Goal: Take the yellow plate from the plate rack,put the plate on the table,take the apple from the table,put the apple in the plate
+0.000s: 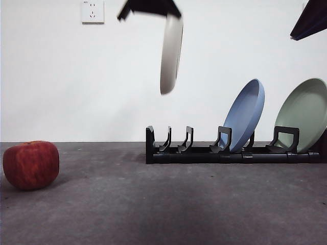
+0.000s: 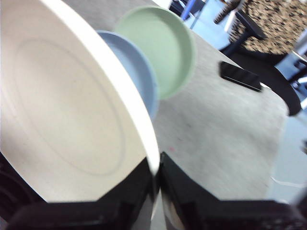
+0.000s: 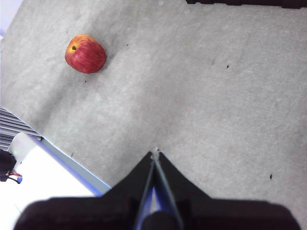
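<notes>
Left gripper (image 2: 158, 165): jaws pinched on the rim of the yellow plate (image 2: 62, 110), one jaw on each face; seen in the front view at the top edge (image 1: 171, 15), with the plate (image 1: 171, 53) hanging edge-on beneath it, nearly upright, clear of the table and above the rack's vacant slots.

Plate rack (image 1: 204, 153): low, black, standing on the table to the right of centre. Two slot holders at its left end hold nothing. Blue plate (image 1: 245, 115) leans in the next slot; pale green plate (image 1: 304, 115) leans in the slot at the right end. Both show behind the held plate in the left wrist view, blue (image 2: 136, 72), green (image 2: 160, 45).

Apple (image 1: 30, 164): red, resting on the table (image 1: 168, 204) at far left, well apart from the rack and the held plate.

Right gripper (image 3: 154, 154): jaws pressed together, holding nothing, above bare table; apple (image 3: 85, 53) lies well apart from it. Dark tip at the front view's upper right corner (image 1: 311, 20).

Wall socket (image 1: 92, 11): white, on the back wall.
</notes>
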